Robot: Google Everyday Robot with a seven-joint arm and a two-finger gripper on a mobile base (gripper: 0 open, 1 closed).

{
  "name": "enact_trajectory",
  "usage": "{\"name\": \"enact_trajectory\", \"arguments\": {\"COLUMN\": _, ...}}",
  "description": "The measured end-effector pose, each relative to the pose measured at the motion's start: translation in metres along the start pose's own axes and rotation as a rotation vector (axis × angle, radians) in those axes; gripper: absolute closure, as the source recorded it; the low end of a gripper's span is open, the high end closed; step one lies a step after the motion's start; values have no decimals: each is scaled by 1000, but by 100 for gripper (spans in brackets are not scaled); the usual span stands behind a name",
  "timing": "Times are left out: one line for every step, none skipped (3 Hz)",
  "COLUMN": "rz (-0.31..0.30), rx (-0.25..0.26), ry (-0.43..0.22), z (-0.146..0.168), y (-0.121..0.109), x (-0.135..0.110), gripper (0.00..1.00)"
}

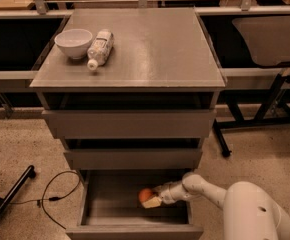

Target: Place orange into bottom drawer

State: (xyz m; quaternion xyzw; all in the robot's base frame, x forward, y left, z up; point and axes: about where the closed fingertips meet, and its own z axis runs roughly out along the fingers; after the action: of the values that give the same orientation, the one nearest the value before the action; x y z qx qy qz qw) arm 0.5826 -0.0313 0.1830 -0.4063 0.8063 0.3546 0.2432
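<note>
1. A grey metal cabinet (155, 49) fills the centre of the frame, seen from above and in front. On its top, at the upper left, a white bowl (73, 42) sits touching a plastic bottle (100, 48) that lies on its side.
2. The bottom drawer (135, 231) is pulled out at the lower centre, showing its shallow grey floor. The two wider drawers above it are only slightly out.
3. The robot's white arm (200, 186) reaches in from the lower right. The gripper (148, 199) is inside the open drawer, right of its middle.
4. The orange (144, 194) is at the gripper's tip, inside the drawer's walls. The jaws look clenched on the fruit, with one pale finger (152, 202) showing just beneath it.
5. Whether the orange rests on the drawer floor or hangs just above it cannot be told.
6. Judged risk: if the fruit is let go while off the floor, this smooth round thing could bounce or roll across the flat bottom, though the walls should contain it.
7. Judged risk: if the jaws part too little, pulling back could drag the orange out over the drawer's edge.
8. Judged risk: lifting straight up could knock the arm against the middle drawer (132, 159), which overhangs the rear of the open one.
</note>
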Motion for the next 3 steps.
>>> {"name": "enact_trajectory", "arguments": {"rz": 0, "rx": 0, "ry": 0, "z": 0, "y": 0, "x": 0, "gripper": 81}}
{"name": "enact_trajectory", "arguments": {"rz": 0, "rx": 0, "ry": 0, "z": 0, "y": 0, "x": 0, "gripper": 58}}
{"name": "enact_trajectory", "arguments": {"rz": 0, "rx": 0, "ry": 0, "z": 0, "y": 0, "x": 0, "gripper": 35}}
